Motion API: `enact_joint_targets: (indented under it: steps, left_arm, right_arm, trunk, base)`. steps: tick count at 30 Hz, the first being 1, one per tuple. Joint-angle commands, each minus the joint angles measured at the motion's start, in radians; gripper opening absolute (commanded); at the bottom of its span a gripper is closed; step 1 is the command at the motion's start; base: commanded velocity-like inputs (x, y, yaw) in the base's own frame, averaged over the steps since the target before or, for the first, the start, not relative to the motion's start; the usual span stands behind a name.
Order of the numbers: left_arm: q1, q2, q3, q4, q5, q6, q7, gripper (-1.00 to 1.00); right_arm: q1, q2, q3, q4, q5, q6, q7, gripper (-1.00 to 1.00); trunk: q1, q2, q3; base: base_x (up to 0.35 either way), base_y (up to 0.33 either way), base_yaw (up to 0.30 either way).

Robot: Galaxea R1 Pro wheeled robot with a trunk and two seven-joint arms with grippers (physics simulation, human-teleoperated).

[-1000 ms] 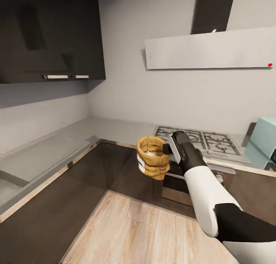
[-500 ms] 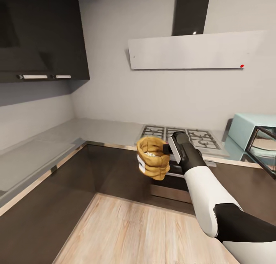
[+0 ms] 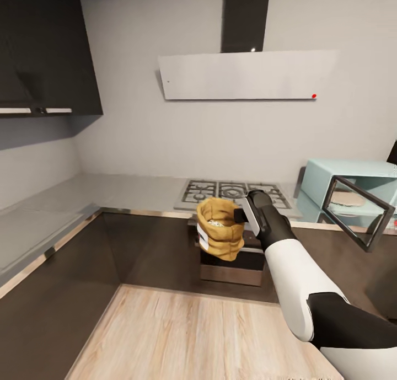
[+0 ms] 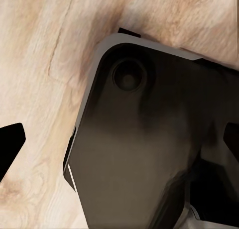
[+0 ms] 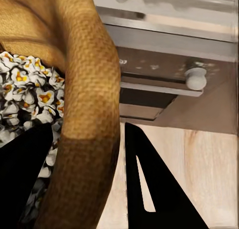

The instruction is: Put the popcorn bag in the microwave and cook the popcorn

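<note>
— What does the right gripper have?
— It pinches the rim of the popcorn bag, one finger inside among the popcorn, held over the wooden floor.
— And the left gripper?
— I can't tell how its jaws stand.
— Farther off?
— The hob, then the microwave at the countertop's right end, door open.
</note>
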Motion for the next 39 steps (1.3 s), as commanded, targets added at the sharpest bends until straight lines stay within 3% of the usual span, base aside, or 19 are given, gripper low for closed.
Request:
enact_joint_targets:
  steps: [1, 22, 24, 30, 39]
  left_arm:
    - [0.0, 0.0, 0.005, -0.001, 0.0, -0.001, 0.001, 1.0]
    - [0.0, 0.0, 0.005, -0.001, 0.0, -0.001, 0.001, 1.0]
    - [0.0, 0.0, 0.005, -0.001, 0.0, -0.001, 0.001, 1.0]
    - [0.0, 0.0, 0.005, -0.001, 0.0, -0.001, 0.001, 1.0]
    - [0.0, 0.0, 0.005, -0.001, 0.0, -0.001, 0.001, 1.0]
  right_arm:
    - [-0.001, 0.001, -0.003, 0.0, 0.004, 0.003, 0.001, -1.0]
    - [-0.001, -0.003, -0.004, 0.004, 0.006, 0.003, -0.002, -1.0]
    - [-0.001, -0.028, -0.003, 0.02, 0.005, 0.003, -0.002, -1.0]
    - [-0.001, -0.045, -0.004, 0.024, 0.007, 0.003, -0.002, -1.0]
    - [-0.001, -0.105, -0.003, 0.024, -0.002, 0.003, 0.01, -1.0]
  trunk:
    - [0.0, -0.001, -0.001]
    - [0.0, -0.001, -0.001]
    - [0.0, -0.001, -0.001]
    - [0.0, -0.001, -0.001]
    - [0.0, -0.001, -0.001]
  base:
    - [0.0, 0.0, -0.242]
    - [0.0, 0.0, -0.242]
    - [0.0, 0.0, -0.242]
    - [0.0, 0.0, -0.242]
    - [0.0, 0.0, -0.242]
